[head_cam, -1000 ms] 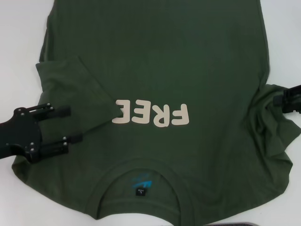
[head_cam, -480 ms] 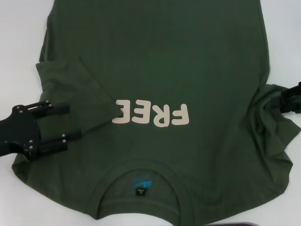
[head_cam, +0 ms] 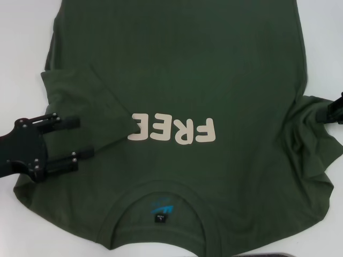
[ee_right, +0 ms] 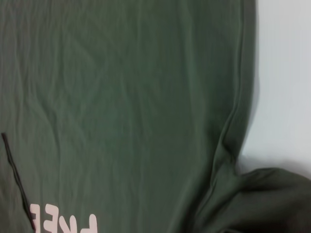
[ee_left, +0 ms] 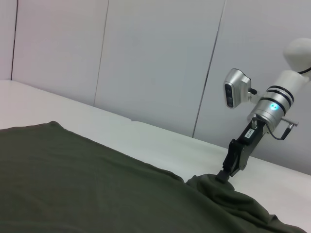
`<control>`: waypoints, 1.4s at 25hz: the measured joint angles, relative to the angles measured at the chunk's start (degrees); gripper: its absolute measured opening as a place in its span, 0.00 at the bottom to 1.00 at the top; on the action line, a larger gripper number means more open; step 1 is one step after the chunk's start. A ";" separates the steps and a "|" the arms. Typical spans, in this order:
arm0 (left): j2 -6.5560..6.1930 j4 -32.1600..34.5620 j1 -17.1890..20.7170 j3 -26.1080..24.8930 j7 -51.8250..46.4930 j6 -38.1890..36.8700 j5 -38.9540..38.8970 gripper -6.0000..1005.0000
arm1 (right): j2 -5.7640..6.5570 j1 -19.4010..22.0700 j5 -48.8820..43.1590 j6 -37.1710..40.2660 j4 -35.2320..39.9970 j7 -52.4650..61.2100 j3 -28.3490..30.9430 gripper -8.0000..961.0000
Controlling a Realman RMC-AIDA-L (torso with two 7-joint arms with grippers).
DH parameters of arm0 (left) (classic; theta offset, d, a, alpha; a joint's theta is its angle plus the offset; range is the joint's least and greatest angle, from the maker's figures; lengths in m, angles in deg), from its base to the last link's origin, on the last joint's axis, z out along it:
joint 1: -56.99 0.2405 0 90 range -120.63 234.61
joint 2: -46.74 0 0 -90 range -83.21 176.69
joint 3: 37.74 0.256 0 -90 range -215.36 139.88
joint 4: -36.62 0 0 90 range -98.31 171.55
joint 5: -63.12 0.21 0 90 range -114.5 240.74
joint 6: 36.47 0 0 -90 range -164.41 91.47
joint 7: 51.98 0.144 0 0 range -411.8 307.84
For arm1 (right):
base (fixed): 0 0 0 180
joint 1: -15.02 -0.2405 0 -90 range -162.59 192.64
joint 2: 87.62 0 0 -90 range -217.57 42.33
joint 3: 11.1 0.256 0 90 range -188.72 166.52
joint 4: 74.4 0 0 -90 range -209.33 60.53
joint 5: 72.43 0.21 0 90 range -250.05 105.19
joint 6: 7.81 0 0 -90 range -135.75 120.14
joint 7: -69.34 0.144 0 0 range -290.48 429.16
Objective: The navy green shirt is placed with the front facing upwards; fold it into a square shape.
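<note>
Nearest to the robot lies the round collar [head_cam: 161,195] of the navy green shirt [head_cam: 214,69], with a blue inner print and a small black tag [head_cam: 159,218] inside it. The shirt is spread flat on the white table [head_cam: 21,43] with its front up, and it fills most of the head view. A little farther, across the chest, stands the cream "FREE" lettering [head_cam: 172,130], upside down from the robot's side. The left sleeve [head_cam: 80,107] is folded inward over the body of the shirt, and its edge covers the end of the lettering.

The left gripper [head_cam: 86,138] is over the left side of the shirt, beside the folded sleeve. Its two black fingers [head_cam: 63,122] are spread apart and there is no cloth between them.

On the other side, the right sleeve [head_cam: 311,134] is bunched up in wrinkles. The right gripper [ee_left: 222,175] is at the far edge of this bunch, with its tip on the cloth; its fingers are closing on the fabric.

Beyond this, the lower part of the shirt runs away smooth and flat to the far side of the table
</note>
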 joint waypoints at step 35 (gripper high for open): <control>0.10 0.27 0.28 -1.35 0.32 0.57 -1.14 0.70 | -3.84 -4.88 3.52 4.89 0.28 -1.90 0.27 0.02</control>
